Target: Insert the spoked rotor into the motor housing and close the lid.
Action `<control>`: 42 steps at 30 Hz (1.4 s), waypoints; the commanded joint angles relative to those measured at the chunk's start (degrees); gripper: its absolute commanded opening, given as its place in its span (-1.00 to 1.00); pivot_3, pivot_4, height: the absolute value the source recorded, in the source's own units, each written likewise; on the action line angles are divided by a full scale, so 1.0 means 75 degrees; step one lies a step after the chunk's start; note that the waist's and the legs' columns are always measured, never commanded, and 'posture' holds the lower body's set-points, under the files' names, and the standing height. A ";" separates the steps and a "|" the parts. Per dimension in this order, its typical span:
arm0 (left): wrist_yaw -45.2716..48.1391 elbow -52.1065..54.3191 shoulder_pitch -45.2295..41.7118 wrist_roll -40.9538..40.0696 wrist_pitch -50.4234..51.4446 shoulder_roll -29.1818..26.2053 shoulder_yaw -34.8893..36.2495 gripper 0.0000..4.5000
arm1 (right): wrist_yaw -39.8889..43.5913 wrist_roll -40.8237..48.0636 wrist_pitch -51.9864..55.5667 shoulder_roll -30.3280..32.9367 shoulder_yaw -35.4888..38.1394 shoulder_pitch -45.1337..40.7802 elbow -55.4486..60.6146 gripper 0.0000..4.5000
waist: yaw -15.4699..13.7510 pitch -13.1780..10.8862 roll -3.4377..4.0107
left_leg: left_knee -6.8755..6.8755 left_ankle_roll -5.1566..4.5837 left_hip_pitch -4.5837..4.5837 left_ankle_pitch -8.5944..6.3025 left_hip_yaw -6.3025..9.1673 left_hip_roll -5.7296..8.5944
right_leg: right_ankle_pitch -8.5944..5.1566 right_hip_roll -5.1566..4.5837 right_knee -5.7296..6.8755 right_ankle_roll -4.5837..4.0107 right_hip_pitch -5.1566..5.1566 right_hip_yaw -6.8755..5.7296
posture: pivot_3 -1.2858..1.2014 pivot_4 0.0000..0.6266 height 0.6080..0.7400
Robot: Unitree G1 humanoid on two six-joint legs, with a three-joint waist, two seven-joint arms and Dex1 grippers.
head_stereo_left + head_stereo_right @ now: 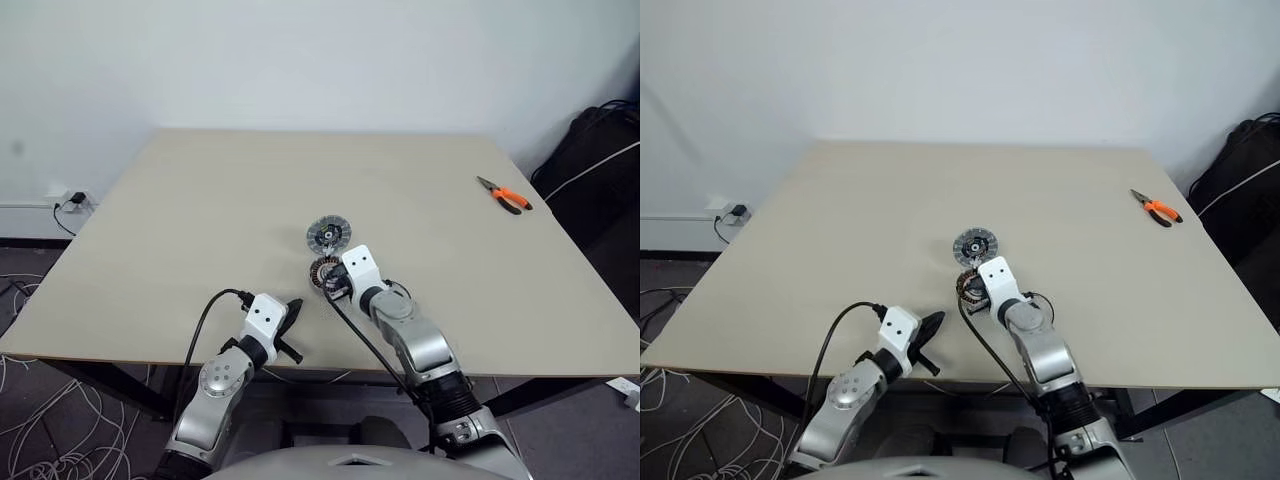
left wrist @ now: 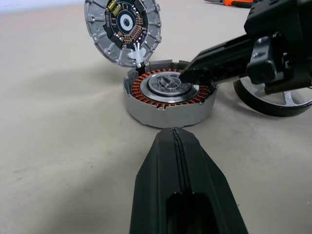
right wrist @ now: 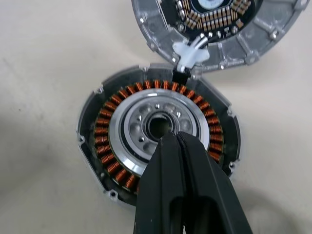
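Beige table (image 1: 200, 220) carries motor housing (image 3: 158, 134), lid (image 1: 328, 236), pliers (image 1: 503, 195).

Head cameras look down over the table (image 1: 200, 220); both wrist cameras closely share the motor housing (image 3: 158, 134).

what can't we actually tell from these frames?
- Right gripper covers the near coils of the motor housing in the right wrist view.
- Lid: cut off by the frame edge there.
- Contact between the fingertips and the housing's hub: cannot tell.
- Head views: housing too small, half behind the wrist.
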State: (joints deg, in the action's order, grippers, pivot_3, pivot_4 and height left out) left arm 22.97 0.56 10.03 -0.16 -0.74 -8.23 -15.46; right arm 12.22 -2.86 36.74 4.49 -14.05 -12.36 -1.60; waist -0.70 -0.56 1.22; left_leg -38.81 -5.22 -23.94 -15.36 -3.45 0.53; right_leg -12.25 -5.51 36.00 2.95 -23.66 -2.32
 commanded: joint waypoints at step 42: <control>-0.0130 0.0334 0.0048 -0.0033 -0.0034 -0.0001 -0.0035 -1.00 | -0.0237 -0.0371 -0.0913 -0.0306 -0.0092 -0.0838 -0.1119 -0.98 | 0.0010 -0.0005 0.0005 | 0.0009 0.0001 0.0000 0.0000 -0.0001 0.0000 | -0.0001 0.0000 -0.0001 -0.0002 -0.0004 0.0005 | 0.03 -1.00 1.00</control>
State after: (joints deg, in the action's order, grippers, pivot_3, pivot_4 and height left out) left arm 21.85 0.62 10.92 -0.16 -0.49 -8.22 -15.62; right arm 10.54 -5.42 30.49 2.52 -14.92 -17.79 -10.66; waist -0.62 -0.60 1.26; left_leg -38.75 -5.21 -23.94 -15.36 -3.45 0.53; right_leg -12.26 -5.51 36.00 2.93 -23.69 -2.28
